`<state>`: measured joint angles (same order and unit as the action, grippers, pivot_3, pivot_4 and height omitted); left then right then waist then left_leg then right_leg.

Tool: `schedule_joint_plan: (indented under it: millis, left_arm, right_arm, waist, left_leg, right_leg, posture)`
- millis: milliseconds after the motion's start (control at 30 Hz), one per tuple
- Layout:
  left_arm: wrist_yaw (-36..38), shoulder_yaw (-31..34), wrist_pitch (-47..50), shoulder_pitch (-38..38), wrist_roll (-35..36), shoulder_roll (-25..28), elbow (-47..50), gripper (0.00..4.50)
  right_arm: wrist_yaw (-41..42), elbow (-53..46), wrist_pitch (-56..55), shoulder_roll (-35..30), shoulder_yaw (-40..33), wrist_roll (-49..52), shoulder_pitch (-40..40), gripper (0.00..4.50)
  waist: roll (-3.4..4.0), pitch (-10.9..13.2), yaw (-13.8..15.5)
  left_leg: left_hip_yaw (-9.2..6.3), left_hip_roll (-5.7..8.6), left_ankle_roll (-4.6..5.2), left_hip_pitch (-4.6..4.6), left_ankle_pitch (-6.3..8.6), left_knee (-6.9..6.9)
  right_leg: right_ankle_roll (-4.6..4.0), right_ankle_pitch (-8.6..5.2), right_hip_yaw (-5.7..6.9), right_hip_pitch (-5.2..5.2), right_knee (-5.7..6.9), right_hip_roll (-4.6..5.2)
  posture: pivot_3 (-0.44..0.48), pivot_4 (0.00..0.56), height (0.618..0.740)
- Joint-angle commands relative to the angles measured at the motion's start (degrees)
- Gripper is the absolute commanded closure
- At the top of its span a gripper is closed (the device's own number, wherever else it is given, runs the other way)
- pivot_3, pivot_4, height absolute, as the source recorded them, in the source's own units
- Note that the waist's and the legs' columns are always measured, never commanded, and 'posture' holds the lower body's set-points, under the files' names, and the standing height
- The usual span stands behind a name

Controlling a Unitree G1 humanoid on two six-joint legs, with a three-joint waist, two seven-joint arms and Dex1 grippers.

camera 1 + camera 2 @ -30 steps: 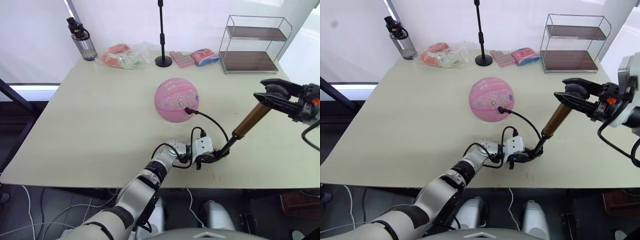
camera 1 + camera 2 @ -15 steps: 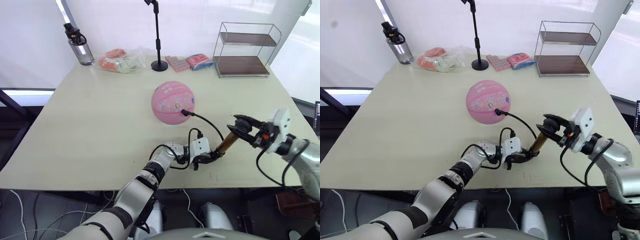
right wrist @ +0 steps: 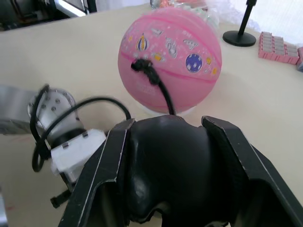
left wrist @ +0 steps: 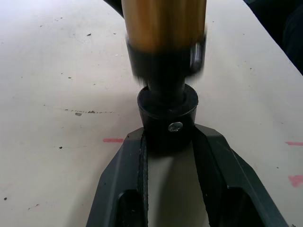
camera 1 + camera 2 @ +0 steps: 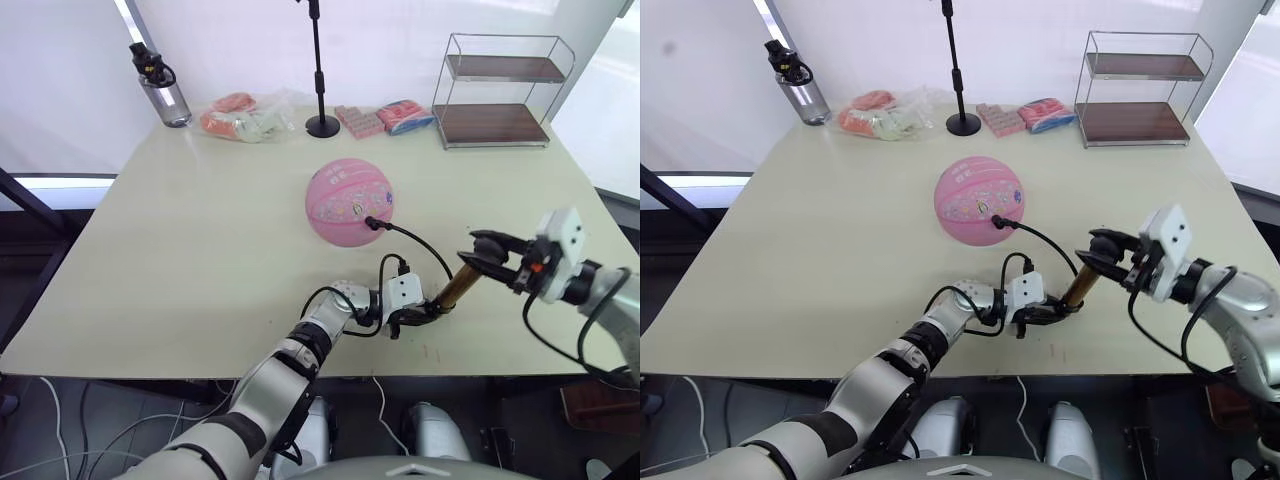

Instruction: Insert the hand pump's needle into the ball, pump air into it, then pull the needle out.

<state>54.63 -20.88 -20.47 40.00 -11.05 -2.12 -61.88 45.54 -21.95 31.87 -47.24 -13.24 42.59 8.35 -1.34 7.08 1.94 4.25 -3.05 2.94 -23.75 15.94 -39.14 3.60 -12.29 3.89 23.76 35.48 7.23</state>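
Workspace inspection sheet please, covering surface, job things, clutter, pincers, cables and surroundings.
Surface: beige table, small red marks near the front edge.
Job's things: pink ball, round, mid-table; hose fitting plugged into it; hand pump tilted, base down near the front edge.
Clutter: water bottle, packets, microphone stand, wire shelf along the far edge.
Pincers: left pincer shut on the pump's base; right pincer shut on its handle.
Cables: black hose from ball to pump.
Surroundings: white backdrop, floor cables.
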Motion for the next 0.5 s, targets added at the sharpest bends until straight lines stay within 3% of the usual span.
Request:
schedule_joint_plan:
  millis: [33, 400, 500]
  left_arm:
    - [-0.3, -3.3, 3.9, -3.4, -4.5, 1.9, -6.4, 3.47]
    - [-0.2, -3.4, 3.7, -3.5, -4.6, 1.9, -6.7, 3.47]
    - [-0.2, -3.4, 3.7, -3.5, -4.6, 2.0, -6.7, 3.47]
  right_arm:
    - [-1.4, -3.8, 5.0, -3.9, -8.2, 7.3, 4.6, 2.71]
    - [-3.3, -2.5, 11.4, -11.8, -16.5, 14.5, 15.5, 2.71]
    - [-3.4, -3.7, 12.0, -11.5, -16.4, 15.1, 14.5, 2.71]
  waist:
    - [-0.10, 0.1, 0.2]
    - [-0.18, 0.4, 0.3]
    - [-0.30, 0.5, 0.3]
  left_leg:
    - [0.01, 0.12, 0.00, -0.02, 0.00, -0.02]
    - [-0.02, -0.03, 0.00, -0.02, 0.00, -0.03]
    - [-0.08, -0.03, 0.00, -0.05, 0.00, -0.04]
  right_leg:
    - [0.00, 0.00, 0.00, 0.00, -0.01, -0.01]
    - [0.05, -0.02, 0.04, 0.03, -0.01, 0.00]
    - [0.05, -0.01, 0.10, 0.03, -0.01, -0.01]
  posture:
    - [0.000, 0.150, 0.731]
    - [0.000, 0.150, 0.731]
    - [0.000, 0.150, 0.731]
